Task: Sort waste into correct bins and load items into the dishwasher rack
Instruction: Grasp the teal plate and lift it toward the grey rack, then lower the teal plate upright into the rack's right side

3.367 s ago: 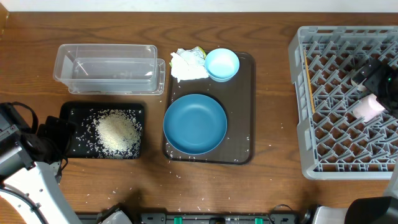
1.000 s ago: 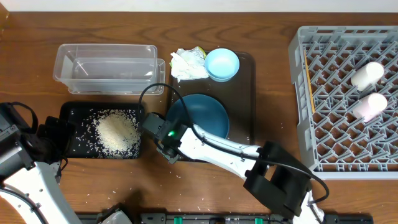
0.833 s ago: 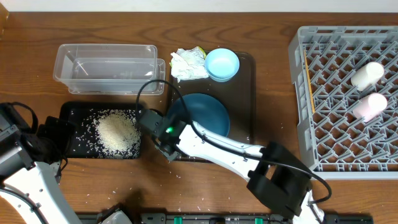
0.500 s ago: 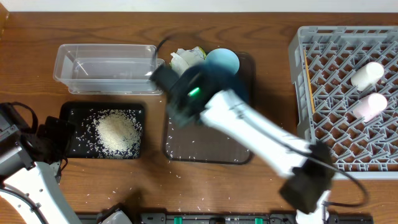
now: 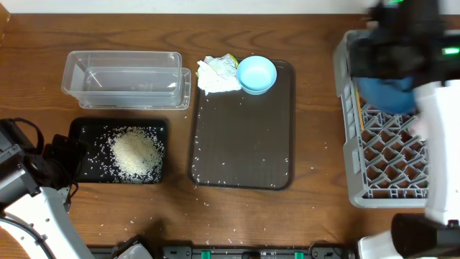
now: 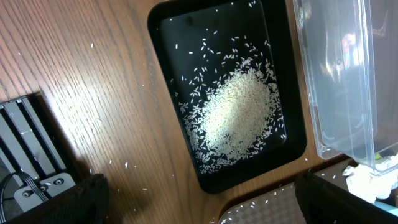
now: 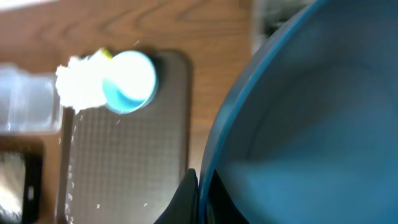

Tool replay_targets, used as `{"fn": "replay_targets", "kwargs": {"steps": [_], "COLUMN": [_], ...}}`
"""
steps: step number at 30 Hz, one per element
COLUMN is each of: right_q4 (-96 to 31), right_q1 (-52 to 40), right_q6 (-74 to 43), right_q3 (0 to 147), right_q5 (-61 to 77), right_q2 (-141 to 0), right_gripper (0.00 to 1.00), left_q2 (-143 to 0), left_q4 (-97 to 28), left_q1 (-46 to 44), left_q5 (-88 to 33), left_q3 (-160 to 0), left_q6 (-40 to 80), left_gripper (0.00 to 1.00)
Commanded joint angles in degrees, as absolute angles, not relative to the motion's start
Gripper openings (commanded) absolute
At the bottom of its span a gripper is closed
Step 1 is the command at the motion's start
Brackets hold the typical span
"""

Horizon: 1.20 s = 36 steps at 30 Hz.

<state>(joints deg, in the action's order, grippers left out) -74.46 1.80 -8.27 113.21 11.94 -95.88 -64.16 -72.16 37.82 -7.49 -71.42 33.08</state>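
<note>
The large dark-blue bowl (image 5: 388,90) has been lifted off the brown serving tray (image 5: 244,144) and is now held above the dishwasher rack (image 5: 402,165) near its far left corner, so one item is judged close to loaded. Its rim is pinched by the raised right gripper (image 7: 198,186). The left gripper (image 5: 63,157) is parked wide open beside the black tray (image 5: 86,129).

Bright, even light; the large dark-blue bowl (image 5: 384,92) is motion-blurred.
</note>
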Motion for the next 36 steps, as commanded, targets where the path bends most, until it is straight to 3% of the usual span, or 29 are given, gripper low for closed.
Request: {"fn": "replay_targets", "kwargs": {"steps": [1, 11, 16, 24, 36], "right_q4": [-73.6, -62.6, -52.1, -35.6, -33.2], "right_q1": [11.9, 34.6, 41.1, 46.6, 48.9], "right_q6": [-3.5, 0.1, -6.8, -21.8, -25.4], "right_q3": [113.6, 113.6, 113.6, 113.6, 113.6], "right_q5": [24.0, 51.6, 62.9, 73.4, 80.0], "right_q2": [-95.7, -101.1, -106.8, -117.7, -123.9], "right_gripper": [0.01, 0.01, 0.01, 0.01, 0.02], "left_q2": [-64.4, -64.4, -64.4, -64.4, -64.4], "left_q4": [-72.4, -72.4, -72.4, -72.4, -72.4], "left_q1": [38.1, 38.1, 38.1, 38.1, 38.1], "left_q5": [-6.8, -6.8, -6.8, -6.8, -6.8], "left_q3": [-71.9, -71.9, -71.9, -71.9, -71.9], "left_q6": [33.5, 33.5, 33.5, 33.5, 33.5], "left_gripper": [0.98, 0.98, 0.98, 0.98, 0.98]}}
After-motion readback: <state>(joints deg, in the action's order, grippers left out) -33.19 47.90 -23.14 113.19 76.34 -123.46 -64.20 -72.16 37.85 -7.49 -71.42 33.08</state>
